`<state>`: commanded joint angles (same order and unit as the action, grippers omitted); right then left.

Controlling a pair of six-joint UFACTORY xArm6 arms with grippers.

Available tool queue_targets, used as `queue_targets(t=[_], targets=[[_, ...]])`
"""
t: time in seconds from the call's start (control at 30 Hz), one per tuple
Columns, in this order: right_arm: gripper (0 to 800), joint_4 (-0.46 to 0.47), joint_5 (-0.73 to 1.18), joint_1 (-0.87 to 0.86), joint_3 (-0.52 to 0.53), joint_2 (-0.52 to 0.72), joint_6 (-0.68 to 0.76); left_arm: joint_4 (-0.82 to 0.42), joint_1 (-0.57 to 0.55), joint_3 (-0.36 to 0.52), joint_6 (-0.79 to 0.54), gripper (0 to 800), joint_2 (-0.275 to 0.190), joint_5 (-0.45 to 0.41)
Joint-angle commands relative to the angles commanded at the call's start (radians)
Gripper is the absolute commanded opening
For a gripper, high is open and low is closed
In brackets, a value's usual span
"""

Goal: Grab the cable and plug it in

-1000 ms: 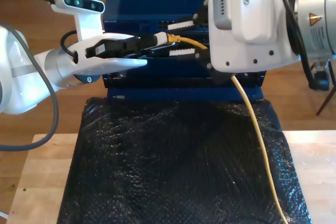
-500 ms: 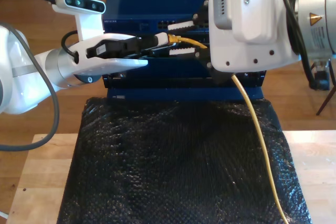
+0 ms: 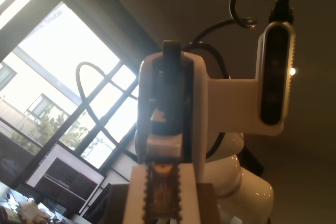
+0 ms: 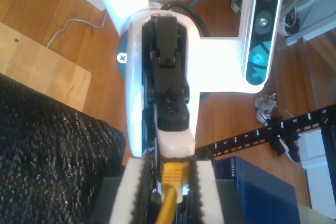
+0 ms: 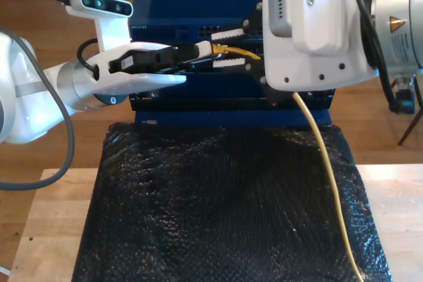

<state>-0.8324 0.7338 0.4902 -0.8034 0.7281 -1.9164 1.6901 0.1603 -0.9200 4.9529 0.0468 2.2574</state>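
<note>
Yellow cable (image 5: 327, 183): the long run comes up over the black mat (image 5: 218, 209) on the exterior view's right side and goes behind the big white arm there. It comes out again as a short stretch ending in the plug (image 5: 218, 48), above the blue switch (image 5: 185, 4).

My first gripper (image 5: 201, 51) reaches in from the exterior view's left, level, with its fingers pressed together on the plug tip. In the first wrist view its serrated fingers (image 3: 137, 192) sit tight on both sides of a yellowish plug body.

My second gripper (image 5: 221, 47) is on the arm at the exterior view's right, pointing back at the first. Its jaws are spread: one serrated finger sits above the cable and one below, with visible gaps to the cable in the exterior view. The second wrist view shows the plug (image 4: 173, 174) between those fingers (image 4: 139, 192), with the cable running back toward the camera and the tip of my first gripper (image 4: 176, 145) touching the plug's far end.

The plug is held in the air high above the switch. I can't tell from here whether it is lined up with a port. The mat lies on a wooden table (image 5: 46, 229).
</note>
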Motion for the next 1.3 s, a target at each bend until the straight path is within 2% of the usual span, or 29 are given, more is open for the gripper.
queue_targets(t=[0.17, 0.3, 0.33, 0.43, 0.47, 0.73, 0.9, 1.07, 1.3], targets=[[135, 0.000, 0.000, 0.000, 0.000, 0.000, 0.000, 0.000, 0.000, 0.000, 0.000, 13, 0.002, -0.002], [48, -0.002, -0.003, -0.002, 0.002, 0.002, 0.002, 0.000, 0.000, 0.000, 0.000, 37, 0.002, 0.002], [42, -0.002, -0.003, -0.002, 0.002, 0.002, 0.002, -0.002, 0.000, 0.000, 0.002, 66, 0.002, 0.002], [19, -0.002, -0.003, -0.002, 0.002, 0.002, 0.002, 0.000, -0.002, 0.003, 0.006, 283, 0.003, 0.017], [10, -0.002, -0.003, -0.002, 0.002, 0.003, 0.002, 0.000, -0.002, 0.003, 0.006, 329, 0.003, 0.029], [1, -0.003, -0.003, -0.002, 0.003, 0.003, 0.003, 0.002, -0.003, 0.006, 0.008, 559, 0.009, 0.043], [0, -0.005, -0.003, -0.002, 0.002, 0.002, 0.005, 0.003, 0.000, 0.005, 0.008, 757, 0.009, 0.037], [0, -0.008, -0.003, -0.006, -0.005, -0.005, 0.018, 0.005, 0.003, -0.011, 0.008, 795, 0.006, 0.021], [0, -0.005, -0.006, -0.017, -0.044, -0.069, 0.066, -0.002, 0.038, -0.041, 0.005, 798, 0.003, -0.068]])
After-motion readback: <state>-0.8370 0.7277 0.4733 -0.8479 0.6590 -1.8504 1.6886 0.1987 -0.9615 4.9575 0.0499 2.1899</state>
